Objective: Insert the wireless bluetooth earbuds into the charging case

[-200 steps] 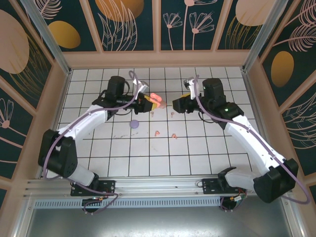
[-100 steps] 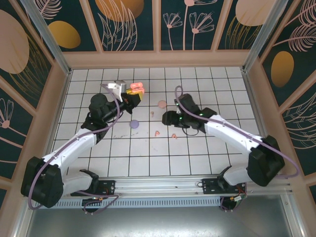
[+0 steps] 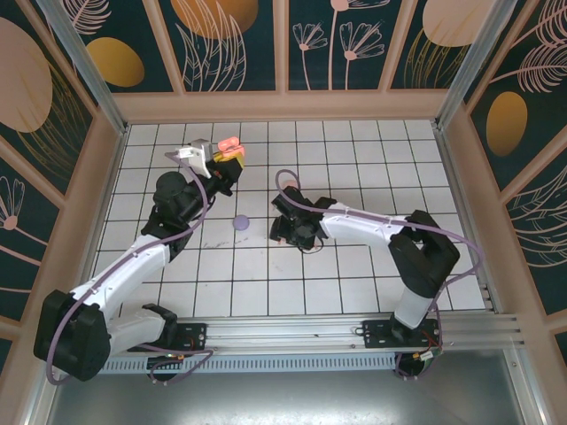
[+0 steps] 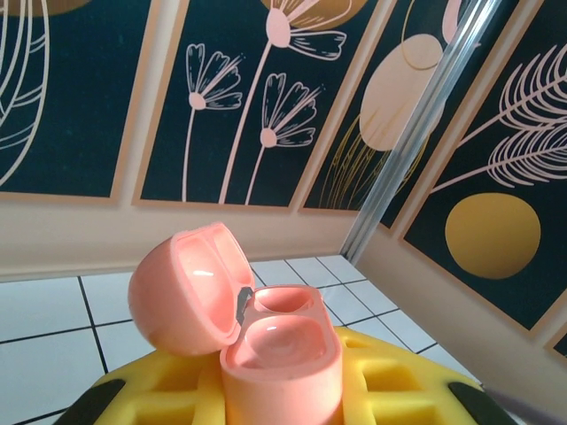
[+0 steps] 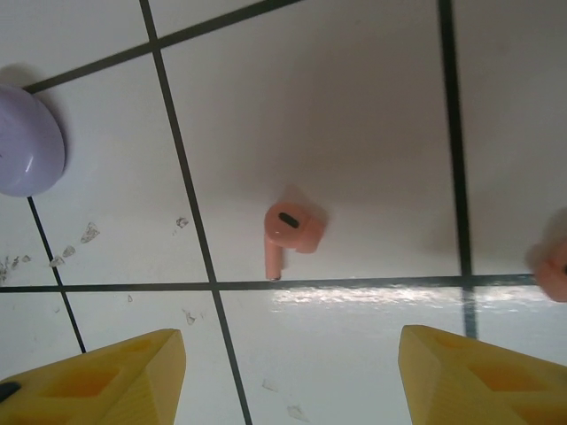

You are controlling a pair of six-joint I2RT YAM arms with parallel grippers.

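My left gripper (image 3: 228, 156) is raised over the back-left tiles, shut on a coral charging case (image 4: 279, 350). The case stands upright between the yellow pads (image 4: 394, 390). Its lid (image 4: 182, 288) is swung open and both wells are empty. My right gripper (image 3: 288, 232) hangs low over the middle tiles, open. In the right wrist view a coral earbud (image 5: 288, 232) lies on a white tile just beyond the spread yellow fingertips (image 5: 120, 372), untouched. A second coral earbud (image 5: 555, 270) peeks in at that view's right edge.
A closed lilac case (image 3: 240, 223) lies on the tiles left of the right gripper, and it also sits at the upper left in the right wrist view (image 5: 27, 142). The wooden wall base (image 3: 283, 106) runs along the back of the tiled floor.
The right arm has swung left and dropped low over the coral earbuds. The left gripper, still holding the open case, has drifted slightly left and back.
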